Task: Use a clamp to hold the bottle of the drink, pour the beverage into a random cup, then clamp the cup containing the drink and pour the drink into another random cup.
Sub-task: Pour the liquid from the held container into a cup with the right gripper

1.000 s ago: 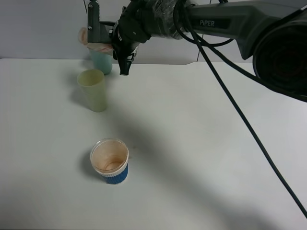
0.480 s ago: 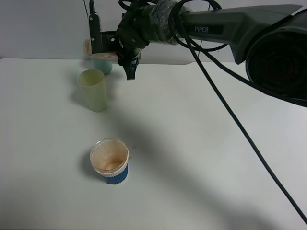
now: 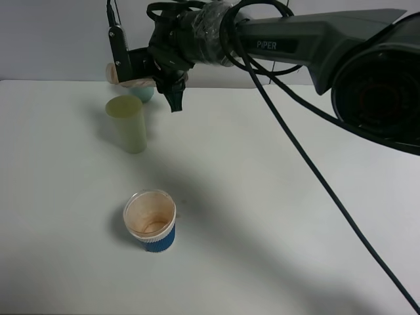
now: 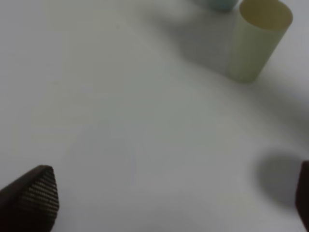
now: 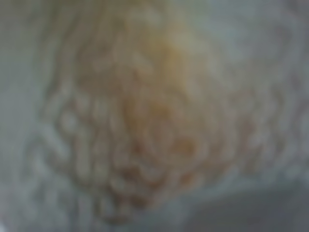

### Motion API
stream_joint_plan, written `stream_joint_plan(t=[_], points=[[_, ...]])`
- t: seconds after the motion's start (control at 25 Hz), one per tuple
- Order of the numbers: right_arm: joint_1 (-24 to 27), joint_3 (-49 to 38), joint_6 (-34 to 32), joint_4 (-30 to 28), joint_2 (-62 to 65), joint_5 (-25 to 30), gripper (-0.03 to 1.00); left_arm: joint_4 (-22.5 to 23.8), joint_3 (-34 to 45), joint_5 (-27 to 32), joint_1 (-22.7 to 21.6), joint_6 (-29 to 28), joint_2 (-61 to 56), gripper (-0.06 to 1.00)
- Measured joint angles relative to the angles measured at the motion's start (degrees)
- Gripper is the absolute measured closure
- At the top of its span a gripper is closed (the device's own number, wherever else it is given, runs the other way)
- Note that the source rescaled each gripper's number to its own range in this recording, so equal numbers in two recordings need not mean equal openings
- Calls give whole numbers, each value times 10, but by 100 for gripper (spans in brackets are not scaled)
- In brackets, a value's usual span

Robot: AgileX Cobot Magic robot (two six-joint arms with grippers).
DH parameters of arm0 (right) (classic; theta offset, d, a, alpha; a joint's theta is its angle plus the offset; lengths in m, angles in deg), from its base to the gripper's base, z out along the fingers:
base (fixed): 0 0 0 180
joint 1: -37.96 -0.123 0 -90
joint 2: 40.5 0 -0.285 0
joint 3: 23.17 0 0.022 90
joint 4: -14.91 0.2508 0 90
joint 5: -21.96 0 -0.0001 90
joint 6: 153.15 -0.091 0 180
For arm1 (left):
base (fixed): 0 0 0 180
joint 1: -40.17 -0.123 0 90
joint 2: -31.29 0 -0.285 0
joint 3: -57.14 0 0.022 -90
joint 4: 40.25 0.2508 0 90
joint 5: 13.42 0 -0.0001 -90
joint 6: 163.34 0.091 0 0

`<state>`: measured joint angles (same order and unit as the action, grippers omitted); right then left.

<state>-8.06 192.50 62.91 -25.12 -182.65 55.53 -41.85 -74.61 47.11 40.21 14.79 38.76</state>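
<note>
Cups number three: blue-sleeved cup [image 3: 150, 223] nearest, yellow cup [image 3: 128, 123] behind it, teal cup [image 3: 142, 93] farthest. One bottle [image 3: 121, 73] lies tipped just above the teal cup, pinched in the right claw [image 3: 141, 69]. The left claw [image 4: 169, 198] gapes wide, empty.

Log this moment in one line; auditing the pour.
right end effector: shut on clear plastic bottle, tipped near teal plastic tumbler | left end effector: open, empty | pale yellow-green plastic tumbler: upright

Plain white bench [image 3: 282, 197], softly shadowed across the middle. Behind it, pale grey wall [image 3: 52, 39]. Even, diffuse light throughout.
</note>
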Motion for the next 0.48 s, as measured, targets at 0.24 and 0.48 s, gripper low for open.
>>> stream_joint_plan(t=[0.24, 0.48], points=[[-1, 0, 1, -13, 0, 9, 93, 0, 0, 0, 0, 0, 0, -3], [-1, 0, 1, -36, 0, 15, 93, 0, 0, 0, 0, 0, 0, -3]])
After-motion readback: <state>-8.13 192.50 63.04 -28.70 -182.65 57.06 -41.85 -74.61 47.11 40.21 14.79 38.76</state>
